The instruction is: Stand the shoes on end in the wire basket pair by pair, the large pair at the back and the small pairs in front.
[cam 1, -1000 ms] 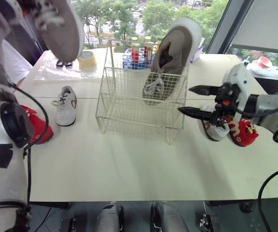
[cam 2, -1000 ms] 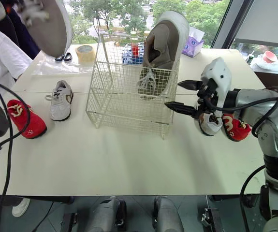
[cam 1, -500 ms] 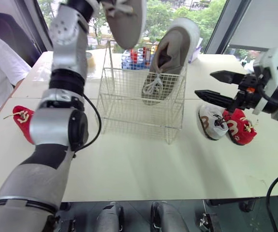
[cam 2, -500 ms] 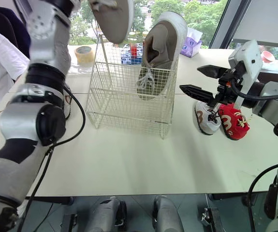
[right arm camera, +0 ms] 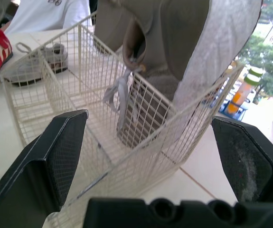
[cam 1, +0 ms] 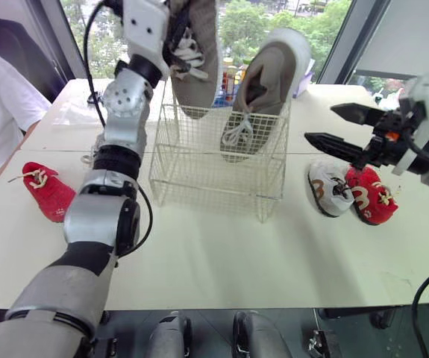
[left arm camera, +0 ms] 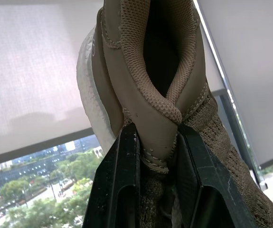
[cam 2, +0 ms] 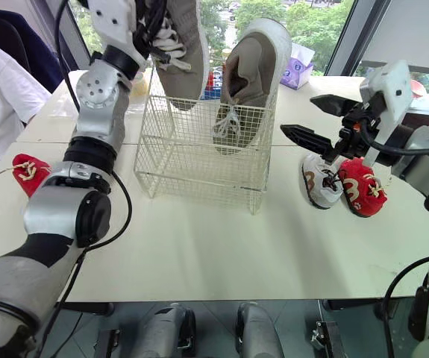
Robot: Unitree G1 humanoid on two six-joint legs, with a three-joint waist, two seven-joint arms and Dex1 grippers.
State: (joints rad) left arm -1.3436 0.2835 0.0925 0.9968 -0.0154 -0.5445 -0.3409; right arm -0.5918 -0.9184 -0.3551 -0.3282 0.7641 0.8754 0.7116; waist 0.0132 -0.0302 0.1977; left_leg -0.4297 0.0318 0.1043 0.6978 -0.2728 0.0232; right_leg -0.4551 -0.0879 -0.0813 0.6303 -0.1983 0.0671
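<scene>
Hanging toe-down from the left gripper [left arm camera: 156, 142], one large tan shoe [cam 1: 195, 52] sits over the back left of the wire basket [cam 1: 214, 171], its toe about level with the top rim; whether it has passed inside the wires cannot be told. The gripper's two black fingers [left arm camera: 122, 190] are closed tight on the shoe's heel collar, one on each side of the padded edge, and the laces dangle loose on the side facing the camera. Its mate, the other large tan shoe [cam 1: 262, 89], stands on end at the back right of the basket, toe at the bottom and heel rising well above the rim, tilted against the wire. The basket rests on the white table [cam 1: 221, 253]. To its right the right gripper [cam 1: 320, 123] hovers with its fingers spread wide and nothing between them, pointing toward the basket. Just below it on the table lie a small grey-white shoe [cam 1: 327, 188] and a small red shoe [cam 1: 372, 195], touching side by side. On the left of the table lie the second red shoe [cam 1: 46, 190] and, nearer the basket, the second grey-white shoe [right arm camera: 36, 61]. A person in a white shirt [cam 1: 1, 112] sits at the table's left edge.
</scene>
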